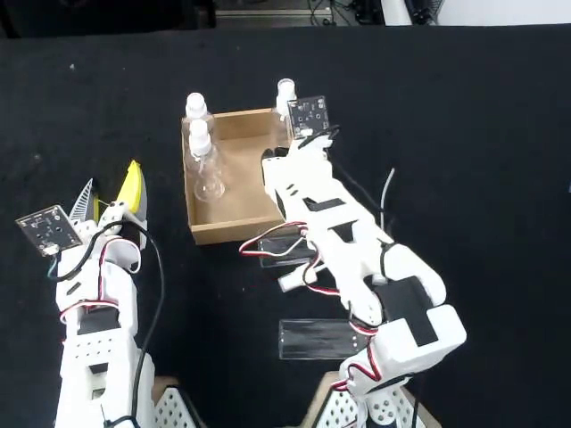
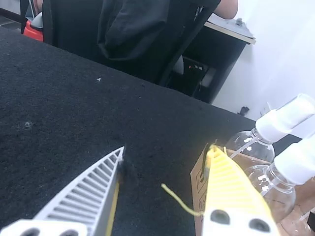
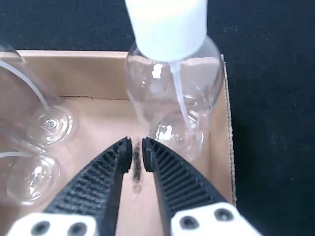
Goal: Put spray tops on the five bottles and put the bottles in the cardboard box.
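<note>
Black cloth bench [image 1: 464, 134], open cardboard box [image 1: 236, 230] in the middle with three clear bottles [image 1: 207, 174] standing inside, white spray tops [image 1: 200, 135] on, two by one side wall, one in the opposite far corner, right hand [image 3: 136, 142] over the box floor pinched nearly closed on nothing, left hand [image 2: 166, 149] part open over the bench beside the box.

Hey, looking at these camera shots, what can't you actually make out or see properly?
High view: the right arm covers the right side of the cardboard box, hiding what lies there.
Same view: two clear flat items beside that arm are too transparent to identify.
Right wrist view: two bottles are cut off by the edge, tops out of frame.
Left wrist view: the left hand's yellow finger hides most of the box.
</note>
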You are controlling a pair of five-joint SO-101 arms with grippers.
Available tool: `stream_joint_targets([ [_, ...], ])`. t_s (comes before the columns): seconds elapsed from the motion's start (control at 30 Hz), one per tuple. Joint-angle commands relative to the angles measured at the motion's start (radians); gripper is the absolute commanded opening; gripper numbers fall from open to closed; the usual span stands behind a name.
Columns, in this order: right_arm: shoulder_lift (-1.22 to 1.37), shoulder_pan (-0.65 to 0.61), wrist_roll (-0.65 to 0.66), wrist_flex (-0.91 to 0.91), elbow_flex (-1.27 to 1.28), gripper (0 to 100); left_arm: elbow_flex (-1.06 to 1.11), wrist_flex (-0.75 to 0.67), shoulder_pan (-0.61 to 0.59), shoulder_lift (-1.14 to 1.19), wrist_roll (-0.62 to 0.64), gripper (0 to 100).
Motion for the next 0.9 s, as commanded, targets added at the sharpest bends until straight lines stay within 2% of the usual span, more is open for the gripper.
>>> stream_joint_targets([
  [0.0, -0.163, 0.017, 0.009, -0.023, 0.064, 1.2, 0.022, 0.003, 0.008, 0.005, -0.008, 24],
  [0.1, -0.326, 0.017, 0.094, 0.035, 0.162, 1.2, 0.022, 0.003, 0.008, 0.005, -0.008, 24],
  [0.23, -0.585, 0.034, 0.242, 0.27, 0.205, 1.2, 0.022, 0.003, 0.008, 0.005, -0.008, 24],
  [0.37, -0.881, 0.092, 0.379, 0.684, 0.15, 2.4, 0.022, 0.003, 0.008, 0.005, -0.008, 24],
  [0.5, -1.112, 0.138, 0.559, 1.145, 0.031, 14.0, 0.022, 0.003, 0.008, 0.005, -0.008, 24],
  [0.57, -1.17, 0.15, 0.683, 1.32, -0.016, 18.1, 0.022, 0.003, 0.008, 0.005, -0.008, 24],
  [0.7, -1.185, 0.138, 0.957, 1.57, -0.044, 18.3, 0.022, 0.003, 0.008, 0.005, -0.008, 24],
  [0.87, -1.135, 0.075, 1.076, 1.672, -0.015, 18.7, 0.022, 0.003, 0.008, 0.005, -0.008, 24],
])
